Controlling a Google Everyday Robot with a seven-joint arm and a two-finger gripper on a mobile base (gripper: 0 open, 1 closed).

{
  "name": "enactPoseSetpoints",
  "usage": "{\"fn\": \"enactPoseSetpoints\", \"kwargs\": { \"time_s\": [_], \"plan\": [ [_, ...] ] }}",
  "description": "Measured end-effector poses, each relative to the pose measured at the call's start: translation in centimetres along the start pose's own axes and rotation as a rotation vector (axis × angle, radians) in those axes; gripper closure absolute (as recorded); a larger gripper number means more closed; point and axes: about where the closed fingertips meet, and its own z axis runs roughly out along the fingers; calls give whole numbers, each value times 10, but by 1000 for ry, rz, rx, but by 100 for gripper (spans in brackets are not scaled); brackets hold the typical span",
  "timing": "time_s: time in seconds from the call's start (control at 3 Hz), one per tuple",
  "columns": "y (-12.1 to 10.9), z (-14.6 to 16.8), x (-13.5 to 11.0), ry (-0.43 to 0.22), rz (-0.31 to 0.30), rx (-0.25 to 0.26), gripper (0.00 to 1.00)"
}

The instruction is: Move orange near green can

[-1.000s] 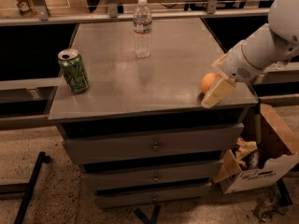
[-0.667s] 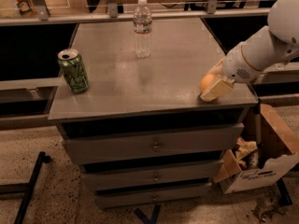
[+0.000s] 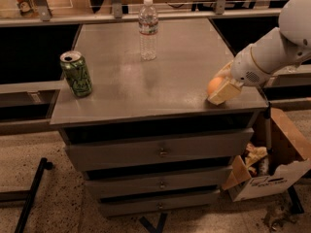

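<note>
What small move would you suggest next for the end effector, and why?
Probably lift the small round orange fruit slightly: the end effector is at it near the grey tabletop's right front edge, while the tall green can stands far left.

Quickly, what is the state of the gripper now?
Gripper: at the small round orange fruit, by the edge of the grey metal table; nearly shut and closing.

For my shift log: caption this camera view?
Gripper at the orange, front corner of the cabinet; green can stands far across the top.
</note>
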Motion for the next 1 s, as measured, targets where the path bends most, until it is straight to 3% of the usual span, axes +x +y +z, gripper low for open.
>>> {"fn": "enactPoseSetpoints", "kwargs": {
  "time_s": [0.33, 0.67, 1.0],
  "plan": [
    [1, 2, 0, 0, -1, -3, 100],
    [-1, -5, -25, -80, -40, -7, 100],
    [14, -23, -89, -178, -197, -30, 100]
  ]
}}
